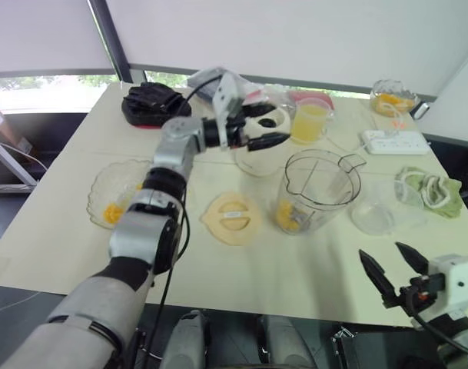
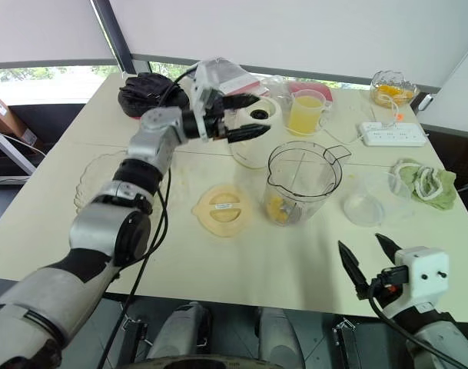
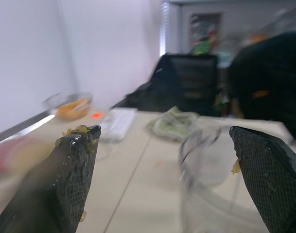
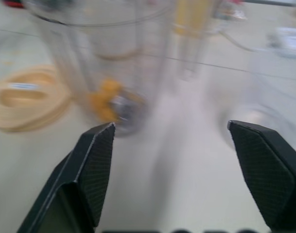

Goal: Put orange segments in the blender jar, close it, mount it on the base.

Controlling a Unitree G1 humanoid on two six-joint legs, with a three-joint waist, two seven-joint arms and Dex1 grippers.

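Left gripper [image 1: 274, 125]: reaches out over the far middle of the table [image 1: 295, 277], black fingers [image 3: 72, 165] spread wide. Grips nothing. Carries flecks of orange pulp [image 3: 79, 130] on one fingertip. Hangs in front of the white blender base [image 2: 258, 137]; cannot tell whether touching it. Points towards the table's right edge, with the jar's rim just beside the lower finger.

Right gripper [image 1: 383, 258]: sits low at the near right corner of the table, fingers parted wide in a V. Empty, touching nothing. Faces the jar from the near side, well apart from it.

Blender jar [image 1: 320, 188]: stands upright at the middle of the table, clear, uncovered, off the base and just nearer than it. Holds a few orange segments [image 1: 288, 218] at the bottom, around the blade.

Lid [image 1: 232, 217]: lies flat on the table, pale yellow and round, just to the left of the jar.

Towards the left edge: a glass bowl [image 1: 111, 192] with more orange pieces inside.

Along the far edge: a measuring cup [image 1: 310, 121] of orange juice just to the right of the base.

Towards the right edge: a white power strip [image 1: 393, 141], then a crumpled green cloth [image 1: 429, 189] nearer.
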